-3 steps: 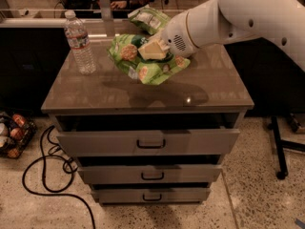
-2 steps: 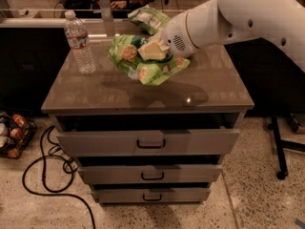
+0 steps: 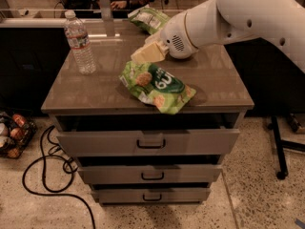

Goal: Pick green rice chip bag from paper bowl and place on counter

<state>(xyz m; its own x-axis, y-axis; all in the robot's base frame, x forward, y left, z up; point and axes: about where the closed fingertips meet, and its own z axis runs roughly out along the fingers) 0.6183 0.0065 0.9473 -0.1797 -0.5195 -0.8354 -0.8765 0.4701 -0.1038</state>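
The green rice chip bag (image 3: pixel 157 86) lies flat on the counter (image 3: pixel 90 92) near its front edge, logo side up. My gripper (image 3: pixel 147 54) hangs just above and behind the bag, apart from it, open and holding nothing. The white arm reaches in from the upper right. The paper bowl is not to be seen; it is either hidden behind the arm or out of view.
A clear water bottle (image 3: pixel 80 43) stands at the counter's left. A paler green bag (image 3: pixel 149 18) lies at the back. The top drawer (image 3: pixel 147 142) stands slightly out. A black cable (image 3: pixel 45 175) and a basket (image 3: pixel 10 136) are on the floor at left, a stand's leg (image 3: pixel 279 147) at right.
The green bag was held up in my gripper above the counter; it now lies free on the counter, and my gripper has let go and stands just above it.
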